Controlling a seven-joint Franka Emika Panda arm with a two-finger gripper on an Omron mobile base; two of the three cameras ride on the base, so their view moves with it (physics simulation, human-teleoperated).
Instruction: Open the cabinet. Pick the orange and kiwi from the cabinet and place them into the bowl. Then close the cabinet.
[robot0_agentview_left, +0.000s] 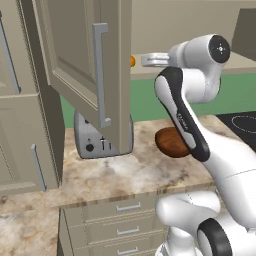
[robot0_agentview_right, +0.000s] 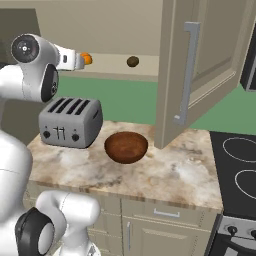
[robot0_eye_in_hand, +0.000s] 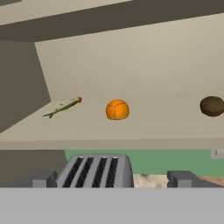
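Lying on the open cabinet (robot0_agentview_right: 200, 70) shelf, left to right in the hand view: a thin green fish-like item (robot0_eye_in_hand: 62, 106), the orange (robot0_eye_in_hand: 117, 109), the kiwi (robot0_eye_in_hand: 212, 106). The gripper (robot0_eye_in_hand: 113, 177), jaws wide and empty, faces the orange. Below, toaster (robot0_agentview_right: 70, 121) and bowl (robot0_agentview_right: 126, 146) stand on the worktop (robot0_agentview_right: 175, 175).

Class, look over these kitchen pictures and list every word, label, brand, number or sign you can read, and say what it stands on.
No readable text anywhere.
Toaster: small dark knobs and lever marks on its front, no letters or numbers legible.
Stove: ring outlines and knobs, no writing.
Cabinet, bowl, orange and kiwi: no labels.
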